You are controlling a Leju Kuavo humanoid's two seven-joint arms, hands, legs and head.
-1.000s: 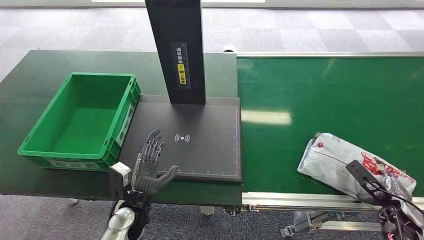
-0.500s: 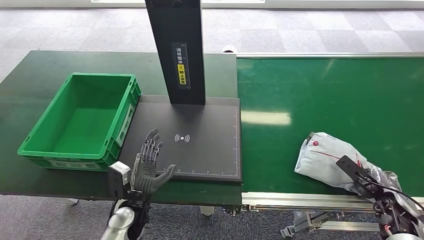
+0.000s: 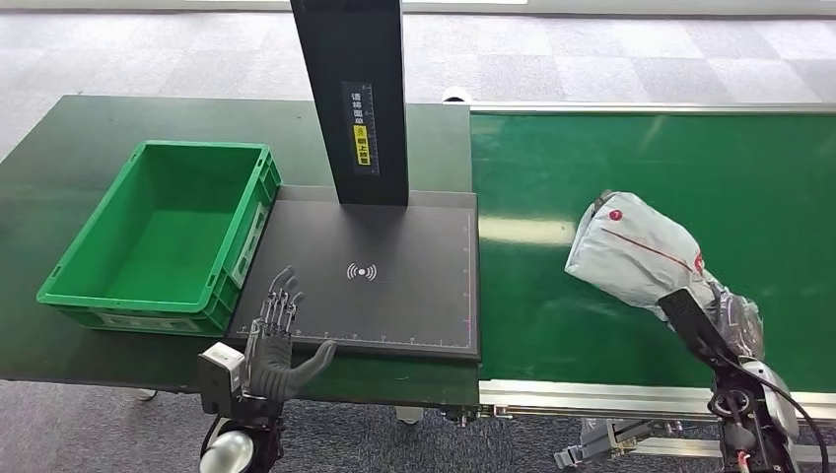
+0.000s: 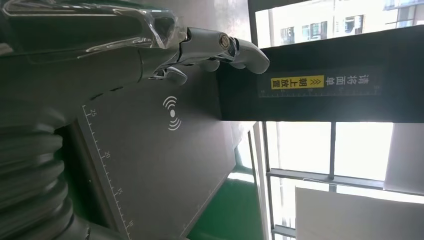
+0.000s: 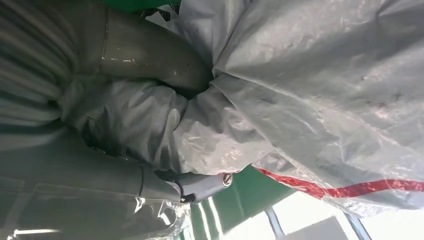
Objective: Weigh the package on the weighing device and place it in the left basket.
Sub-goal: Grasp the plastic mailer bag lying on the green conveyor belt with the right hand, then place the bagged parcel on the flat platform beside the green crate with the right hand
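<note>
Head view shows our right hand (image 3: pixel 725 320) gripping the grey package (image 3: pixel 636 254), lifted above the green conveyor belt (image 3: pixel 631 168), right of the black scale (image 3: pixel 394 296) and its upright post (image 3: pixel 355 99). Our left hand (image 3: pixel 276 340) (fingers spread, holding nothing) hovers at the scale's near corner beside the green basket (image 3: pixel 69 266); the package hides most of the right hand's fingers.

Bare scale plate (image 3: pixel 394 296) between green basket (image 3: pixel 158 236) on the left and conveyor belt (image 3: pixel 552 177) on the right. Blocked at far edge by 1 black upright post (image 3: pixel 357 99). Left hand (image 3: pixel 274 340) hovering at near-left corner.
</note>
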